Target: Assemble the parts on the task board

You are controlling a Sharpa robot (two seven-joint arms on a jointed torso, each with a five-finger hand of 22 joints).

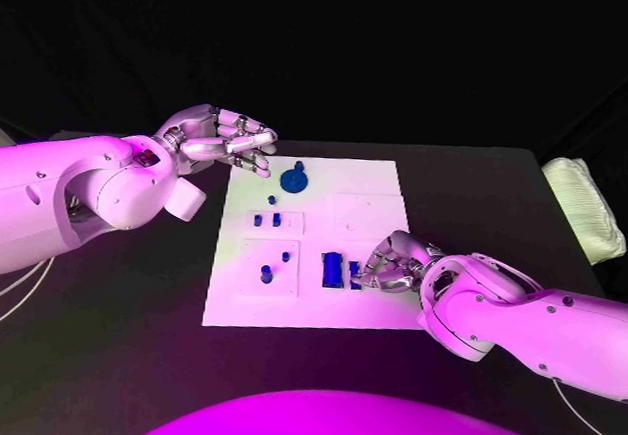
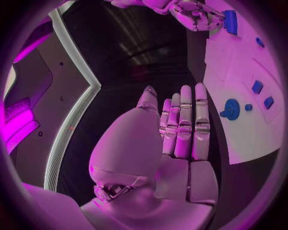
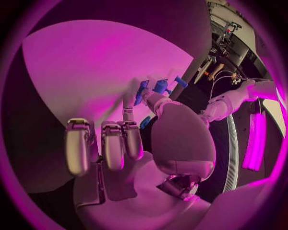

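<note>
The white task board [image 1: 308, 297] lies in the middle of the black table. A round blue part [image 1: 297, 180] stands near its far edge, and it also appears in the left wrist view [image 2: 231, 109]. Small blue parts [image 1: 267, 219] sit in the left recesses, with another part [image 1: 266, 272] nearer me. A tall blue block [image 1: 333, 269] stands at the board's near right. Beside it, my right hand [image 1: 388, 263] pinches a narrow blue part [image 1: 353, 273] between thumb and a finger [image 3: 127, 103]. My left hand [image 1: 226, 141] hovers over the board's far left corner, its fingers [image 2: 183, 122] partly curled and holding nothing.
A white padded bundle [image 1: 585, 206] lies at the table's right edge. Bare black table [image 1: 104, 323] surrounds the board. My left forearm [image 1: 70, 200] hangs over the table's left side, and the right forearm [image 1: 538, 323] crosses its near right corner.
</note>
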